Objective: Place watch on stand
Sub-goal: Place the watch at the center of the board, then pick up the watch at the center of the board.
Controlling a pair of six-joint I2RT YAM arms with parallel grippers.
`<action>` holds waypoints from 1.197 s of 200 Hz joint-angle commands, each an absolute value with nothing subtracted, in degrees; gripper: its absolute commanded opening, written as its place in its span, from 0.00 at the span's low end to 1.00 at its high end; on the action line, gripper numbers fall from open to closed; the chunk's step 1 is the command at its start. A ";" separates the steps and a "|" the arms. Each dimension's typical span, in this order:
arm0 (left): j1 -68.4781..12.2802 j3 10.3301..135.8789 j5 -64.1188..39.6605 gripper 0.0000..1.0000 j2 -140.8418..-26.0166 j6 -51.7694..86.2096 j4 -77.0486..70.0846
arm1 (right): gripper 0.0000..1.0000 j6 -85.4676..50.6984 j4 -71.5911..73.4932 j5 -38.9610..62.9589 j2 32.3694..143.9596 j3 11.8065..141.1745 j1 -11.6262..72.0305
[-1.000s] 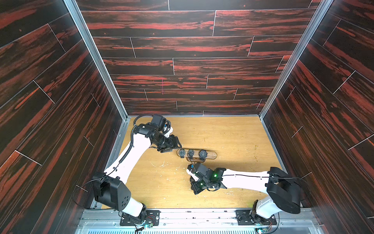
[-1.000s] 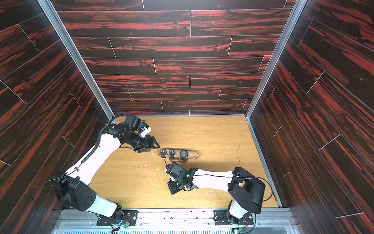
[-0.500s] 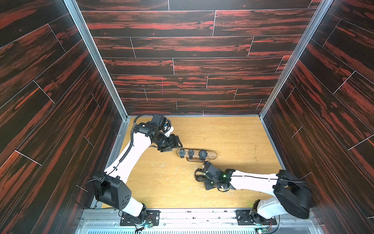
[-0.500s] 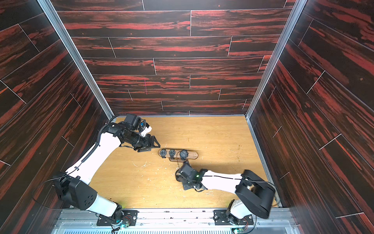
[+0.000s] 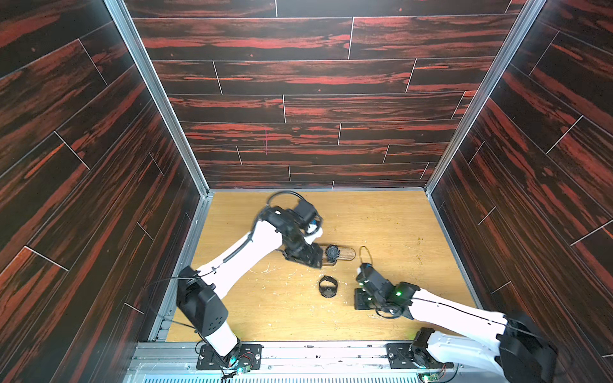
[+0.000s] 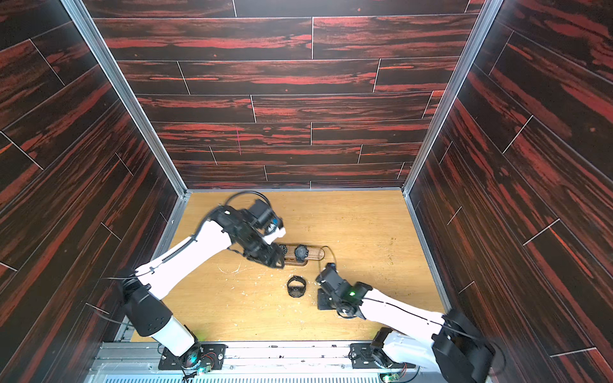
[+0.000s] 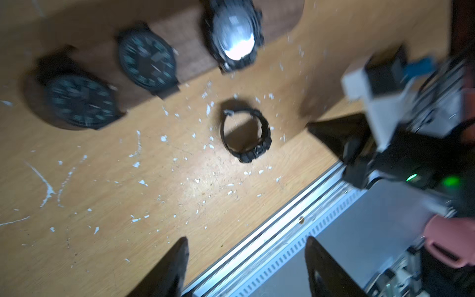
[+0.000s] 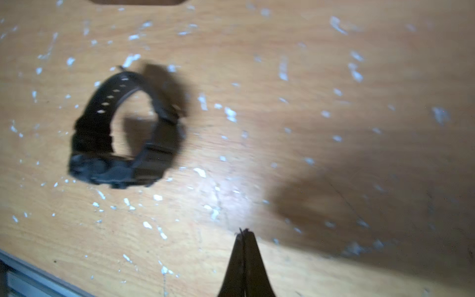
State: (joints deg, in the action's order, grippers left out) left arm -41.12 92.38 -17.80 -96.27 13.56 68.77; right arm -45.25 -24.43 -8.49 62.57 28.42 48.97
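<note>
Stand (image 6: 306,254): dark wooden bar with rounded ends, lying on the table (image 6: 365,225) about mid-floor; its left end is hidden under the left arm in both top views. Also marked at (image 5: 346,253) and (image 7: 185,61).
Watches on stand: the left wrist view shows three black watches strapped across the bar, blurred; end watch (image 7: 79,101), middle watch (image 7: 147,60), third watch (image 7: 234,36) with a bright glare on its face. In a top view only two show, the third watch at (image 6: 301,252); at (image 5: 332,252) it is the sole one visible.
Loose watch (image 5: 328,287): black, strap closed into a loop, lying on its side on the table in front of the stand, clear of it and touching neither gripper. Also at (image 6: 296,287), (image 7: 245,135), (image 8: 123,128).
Left gripper (image 7: 245,267): fingers spread well apart, nothing between them; it hangs over the table near the stand's left end, at (image 6: 268,257) in a top view. One fingertip (image 7: 180,254) shows dark and bare.
Right gripper (image 8: 244,234): jaws pressed together, tips meeting, holding nothing; it sits low over the table to the right of the loose watch, apart from it. In a top view at (image 5: 360,298).
Table surface: light wood, scattered with white flecks and scratches around the loose watch.
Enclosure: dark red-streaked plank walls on three sides; metal rail along the front edge.
Image quality: both wrist views are motion-blurred; watch dial detail cannot be read.
</note>
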 commanded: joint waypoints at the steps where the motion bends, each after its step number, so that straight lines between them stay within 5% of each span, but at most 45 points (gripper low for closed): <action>1: -43.69 90.97 -12.14 0.69 -98.16 11.22 72.45 | 0.00 -48.52 -28.42 -4.29 59.30 27.18 46.08; 62: -51.68 92.53 -7.07 0.69 -107.15 9.81 70.30 | 0.00 -48.88 -31.09 -2.20 55.57 27.20 43.62; 239: -57.79 97.93 2.26 0.71 -117.94 6.92 64.12 | 0.00 -52.18 -33.86 -1.53 48.81 23.89 43.59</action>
State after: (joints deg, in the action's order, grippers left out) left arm -57.19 97.19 0.49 -117.82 7.88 64.88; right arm -50.76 -30.87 -1.50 50.70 25.19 43.86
